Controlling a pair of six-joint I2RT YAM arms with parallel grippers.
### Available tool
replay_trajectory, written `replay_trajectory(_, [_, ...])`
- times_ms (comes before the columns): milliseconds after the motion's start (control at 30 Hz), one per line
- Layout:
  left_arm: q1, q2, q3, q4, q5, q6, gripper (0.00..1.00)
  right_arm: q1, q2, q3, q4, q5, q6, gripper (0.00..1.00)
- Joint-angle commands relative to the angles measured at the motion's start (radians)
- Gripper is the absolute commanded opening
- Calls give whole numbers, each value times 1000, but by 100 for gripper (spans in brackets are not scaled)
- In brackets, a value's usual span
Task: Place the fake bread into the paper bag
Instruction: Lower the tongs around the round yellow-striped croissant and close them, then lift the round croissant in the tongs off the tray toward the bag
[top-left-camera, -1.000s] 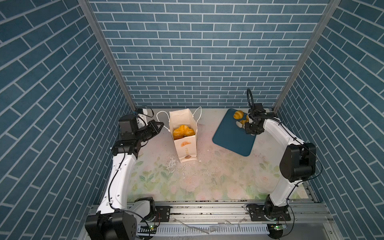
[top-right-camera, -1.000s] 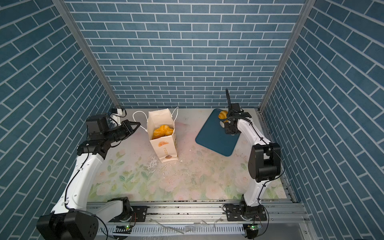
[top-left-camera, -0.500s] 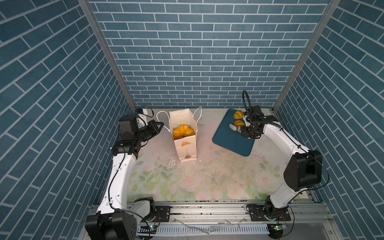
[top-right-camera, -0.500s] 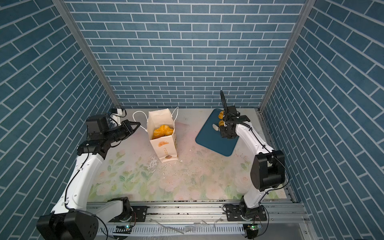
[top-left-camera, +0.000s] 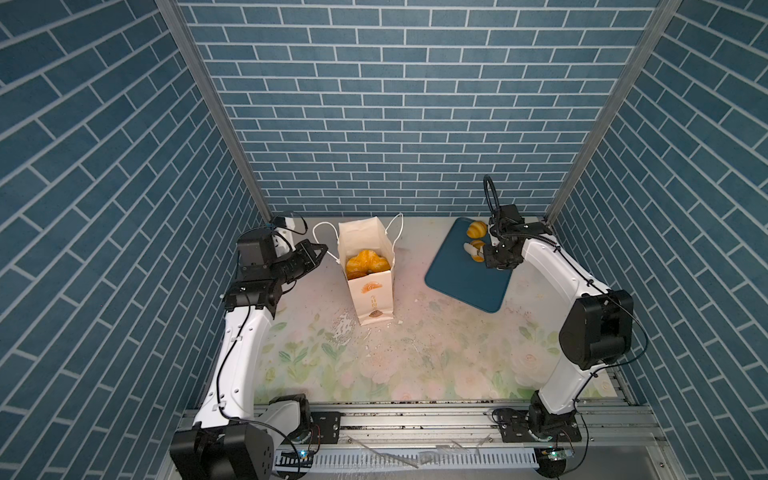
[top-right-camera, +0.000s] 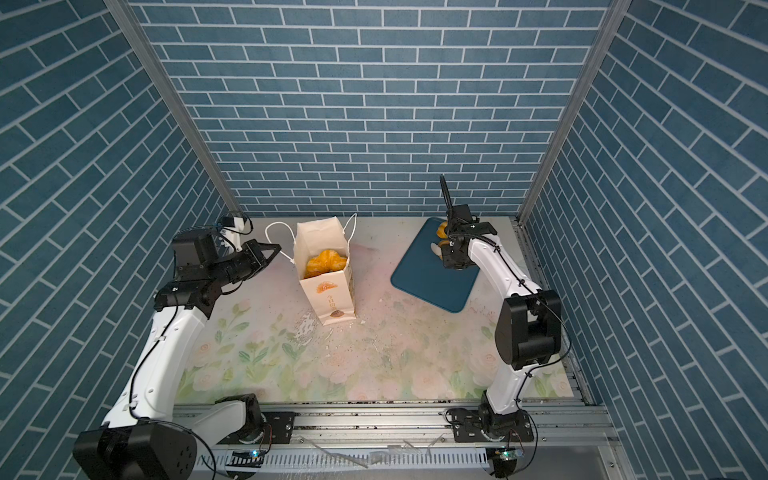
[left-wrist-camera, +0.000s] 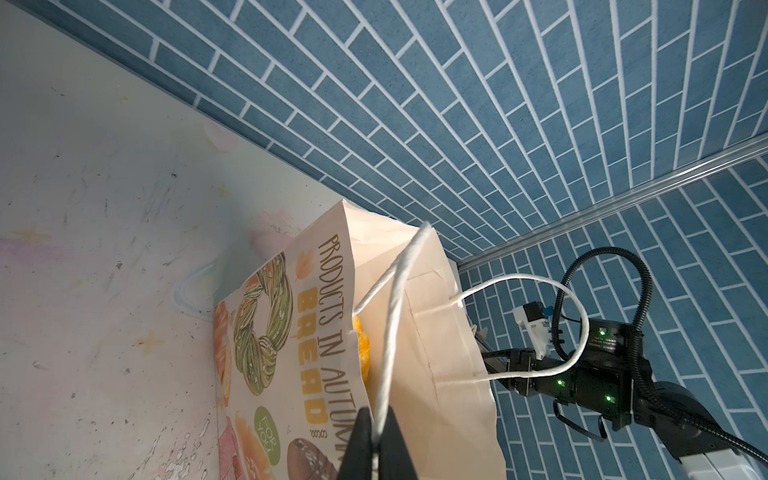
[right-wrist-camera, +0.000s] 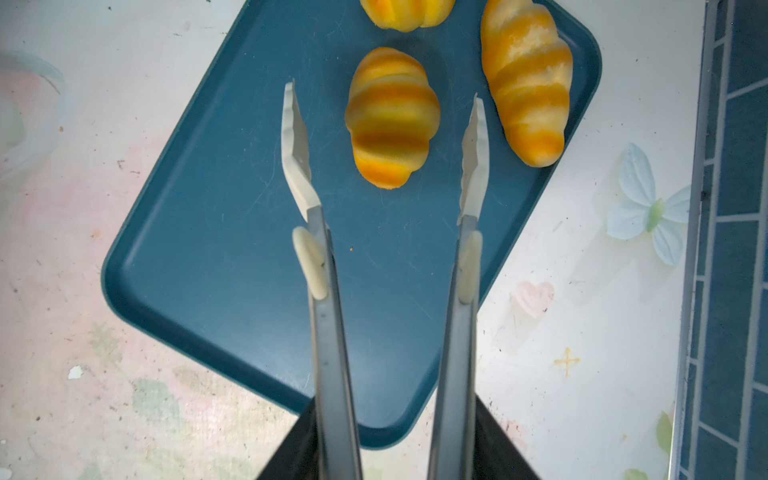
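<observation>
Left wrist: paper bag (left-wrist-camera: 270, 332), "BREAD"

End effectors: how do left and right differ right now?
Left end effector is shut on the cord handle of the paper bag; right end effector grips tongs. Left sits beside the bag; right is over the blue tray, open tong tips either side of a croissant, not touching. Shared: neither holds bread directly.

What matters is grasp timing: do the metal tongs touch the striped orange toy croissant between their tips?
Apart. Right wrist view shows blue tray between the toy croissant and each tip of the metal tongs.
</observation>
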Motion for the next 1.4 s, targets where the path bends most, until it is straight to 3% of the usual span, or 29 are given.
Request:
replay_trajectory(0, [2, -17, 2, 4, -9, 6, 8, -1, 45, 53, 0, 21, 25, 50])
replay_trajectory(633, [2, -2, 4, 13, -6, 7, 8, -1, 72, 58, 6, -3, 20, 42])
replay_trajectory(1033, [2, 2, 6, 19, -4, 6, 8, 15, -29, -14, -11, 2, 14, 39])
replay_trajectory(1367, [2, -5, 1, 24, 5, 0, 8, 90, -164, -68, -42, 12, 31, 38])
